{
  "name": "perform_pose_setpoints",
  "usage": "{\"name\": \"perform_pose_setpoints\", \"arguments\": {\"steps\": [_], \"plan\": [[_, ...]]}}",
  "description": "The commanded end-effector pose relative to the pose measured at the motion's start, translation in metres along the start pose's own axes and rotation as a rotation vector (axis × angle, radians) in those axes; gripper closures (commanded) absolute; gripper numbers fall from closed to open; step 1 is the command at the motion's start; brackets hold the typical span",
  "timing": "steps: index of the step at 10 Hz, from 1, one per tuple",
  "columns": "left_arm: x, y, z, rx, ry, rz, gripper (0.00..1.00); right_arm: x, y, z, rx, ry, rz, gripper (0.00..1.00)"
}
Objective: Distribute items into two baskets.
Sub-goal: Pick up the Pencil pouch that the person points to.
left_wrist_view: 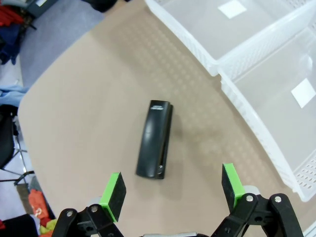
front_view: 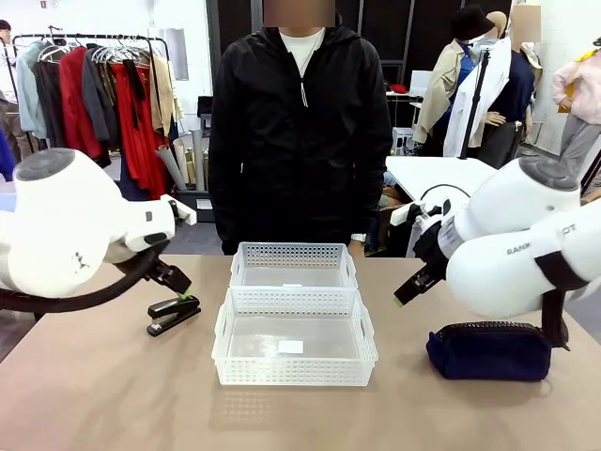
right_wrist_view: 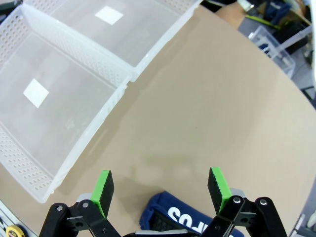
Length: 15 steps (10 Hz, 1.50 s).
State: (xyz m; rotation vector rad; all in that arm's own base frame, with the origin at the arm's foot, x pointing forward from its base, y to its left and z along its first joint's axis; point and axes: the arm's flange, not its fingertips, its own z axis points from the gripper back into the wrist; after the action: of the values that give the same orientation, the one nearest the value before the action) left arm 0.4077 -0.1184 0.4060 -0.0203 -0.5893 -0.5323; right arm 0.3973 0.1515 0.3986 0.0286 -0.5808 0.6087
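Note:
Two white lattice baskets stand end to end at the table's middle, the near basket (front_view: 295, 372) and the far basket (front_view: 294, 255), both holding nothing. A black stapler (front_view: 173, 315) lies on the table left of them. My left gripper (front_view: 184, 293) hovers just above it, open, with the stapler (left_wrist_view: 155, 139) lying ahead of the green pads (left_wrist_view: 112, 194). A navy blue pouch (front_view: 490, 350) rests at the right. My right gripper (front_view: 402, 297) hangs open above the table left of it, the pouch (right_wrist_view: 187, 218) showing below between its fingers.
A person in a black jacket (front_view: 299, 132) stands at the far edge behind the baskets. Bare tan tabletop (front_view: 113, 395) lies in front of the baskets and on both sides. A clothes rack (front_view: 94, 85) stands far back left.

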Motion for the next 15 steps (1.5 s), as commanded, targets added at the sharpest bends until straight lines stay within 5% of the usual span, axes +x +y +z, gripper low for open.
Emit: {"name": "perform_pose_setpoints", "arguments": {"steps": [1,5,8,12,15], "plan": [[0.002,0.028,0.026,-0.039,0.006,0.000,0.00,0.006,-0.016,0.032,0.014,-0.002,-0.058,0.00],[-0.016,0.136,0.090,-0.078,-0.030,0.072,0.00,-0.005,-0.083,0.112,0.136,-0.083,-0.149,0.00],[-0.053,0.198,0.121,-0.191,-0.094,0.097,0.00,-0.048,-0.144,0.144,0.129,-0.115,-0.251,0.00],[-0.105,0.262,0.136,-0.315,-0.286,0.177,0.00,-0.113,-0.211,0.168,0.211,-0.200,-0.395,0.00],[-0.123,0.274,0.143,-0.313,-0.338,0.196,0.00,-0.157,-0.225,0.193,0.204,-0.303,-0.469,0.00]]}}
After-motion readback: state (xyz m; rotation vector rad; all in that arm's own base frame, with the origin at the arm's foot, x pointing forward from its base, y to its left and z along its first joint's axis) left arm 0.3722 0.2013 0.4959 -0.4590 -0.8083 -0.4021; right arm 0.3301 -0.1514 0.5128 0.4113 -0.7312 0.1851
